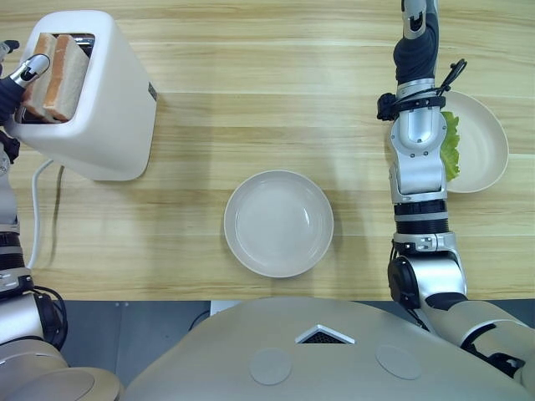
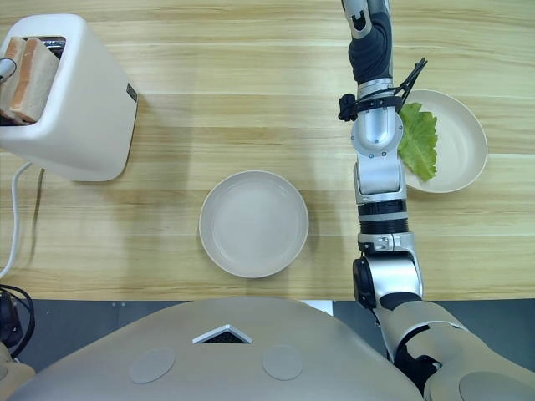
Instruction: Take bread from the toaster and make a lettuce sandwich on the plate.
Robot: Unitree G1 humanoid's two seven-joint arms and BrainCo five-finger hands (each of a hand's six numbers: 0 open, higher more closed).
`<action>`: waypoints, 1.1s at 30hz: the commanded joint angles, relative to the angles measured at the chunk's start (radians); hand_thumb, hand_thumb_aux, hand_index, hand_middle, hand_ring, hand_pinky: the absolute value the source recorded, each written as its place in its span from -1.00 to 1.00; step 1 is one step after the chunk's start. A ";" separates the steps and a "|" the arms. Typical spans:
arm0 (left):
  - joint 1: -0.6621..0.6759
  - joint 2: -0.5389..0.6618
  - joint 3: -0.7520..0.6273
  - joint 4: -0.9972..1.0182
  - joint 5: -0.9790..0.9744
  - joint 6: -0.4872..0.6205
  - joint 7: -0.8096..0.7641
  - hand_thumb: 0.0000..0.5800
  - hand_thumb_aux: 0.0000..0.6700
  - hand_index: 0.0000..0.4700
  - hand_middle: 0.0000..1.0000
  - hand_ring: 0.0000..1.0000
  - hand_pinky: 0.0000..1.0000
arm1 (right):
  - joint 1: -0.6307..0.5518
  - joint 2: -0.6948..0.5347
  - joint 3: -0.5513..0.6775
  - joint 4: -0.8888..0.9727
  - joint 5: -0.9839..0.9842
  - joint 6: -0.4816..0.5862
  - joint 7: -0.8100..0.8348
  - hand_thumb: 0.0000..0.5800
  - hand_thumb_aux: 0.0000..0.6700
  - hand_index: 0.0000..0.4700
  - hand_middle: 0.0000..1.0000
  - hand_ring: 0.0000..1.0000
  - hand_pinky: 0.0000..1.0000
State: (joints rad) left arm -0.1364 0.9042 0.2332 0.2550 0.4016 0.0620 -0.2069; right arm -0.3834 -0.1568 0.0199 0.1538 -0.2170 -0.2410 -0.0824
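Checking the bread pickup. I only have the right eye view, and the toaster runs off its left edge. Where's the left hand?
Observer: The left hand is at the toaster slot, on the left of the two bread slices.
Operator: Is it on the bread or just near it?
Observer: It's on the bread. Part of the hand lies over the top edge of the left slice. I can't tell if that's a real grip.
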 commanded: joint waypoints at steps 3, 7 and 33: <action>0.014 0.014 -0.030 0.005 0.016 0.004 -0.005 -1.00 -1.00 -1.00 -1.00 -1.00 -1.00 | -0.012 0.004 -0.004 -0.003 0.007 0.007 0.001 -1.00 -1.00 -1.00 -1.00 -1.00 -1.00; 0.014 0.022 -0.041 0.016 0.020 0.005 -0.002 -1.00 -1.00 -1.00 -1.00 -1.00 -1.00 | -0.012 0.007 -0.008 -0.010 0.015 0.009 0.002 -1.00 -1.00 -1.00 -1.00 -1.00 -1.00; 0.004 0.009 -0.039 -0.087 -0.058 -0.009 -0.026 1.00 1.00 1.00 1.00 1.00 1.00 | -0.018 0.015 -0.017 -0.013 0.005 -0.003 -0.008 -1.00 -1.00 -1.00 -1.00 -1.00 -1.00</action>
State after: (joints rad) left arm -0.1566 0.9335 0.1865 0.2052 0.3711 0.0540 -0.2134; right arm -0.3884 -0.1413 0.0004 0.1261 -0.2072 -0.2420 -0.0872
